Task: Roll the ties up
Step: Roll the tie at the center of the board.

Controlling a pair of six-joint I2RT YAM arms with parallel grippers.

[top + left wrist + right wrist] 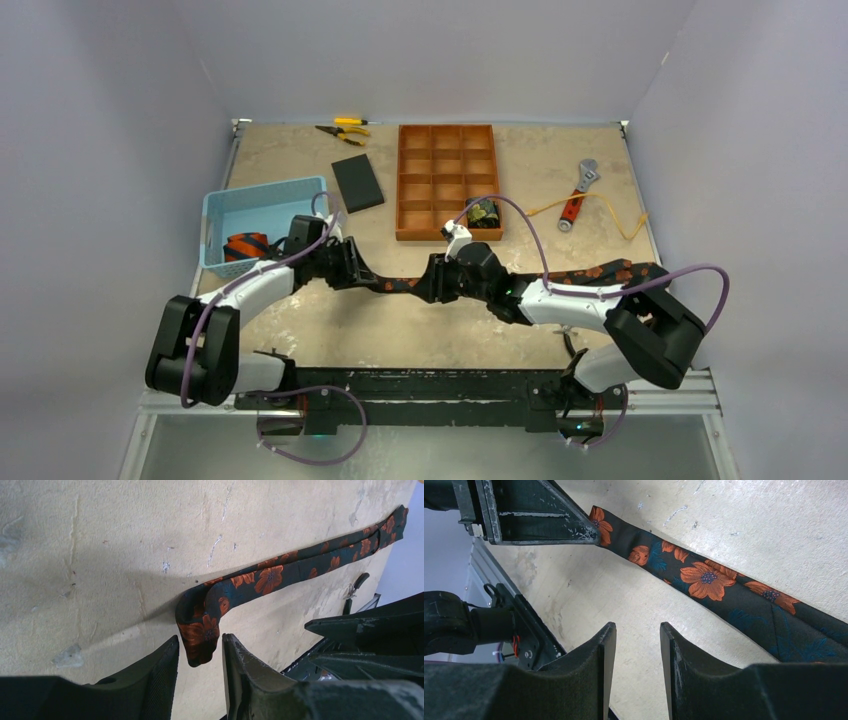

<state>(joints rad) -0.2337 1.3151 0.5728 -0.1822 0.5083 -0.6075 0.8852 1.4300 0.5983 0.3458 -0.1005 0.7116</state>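
Left end effector (201,641) is sitting low over the surface (100,555), and we are flanking the folded-over narrow end of the floral tie (270,577) with its jaws partly open. The fold is lying right between the fingertips (170,652), but we cannot tell whether they are pinching it yet. Right end effector (636,627) is hovering just beside the same tie a little further along, jaws apart and gripping nothing; only bare surface is showing in the gap.

From that fold the tie is running flat and unrolled to the right, passing under the right arm toward the surface's right edge.

Further out, a striped tie (245,247) is sitting bundled in the blue basket (262,195), and a green-gold tie (483,213) is sitting in a near compartment of the wooden tray (447,180); both are looking already rolled. So we are judging two ties done and the third barely begun: one turn at the tip, nearly the whole length left to wind.
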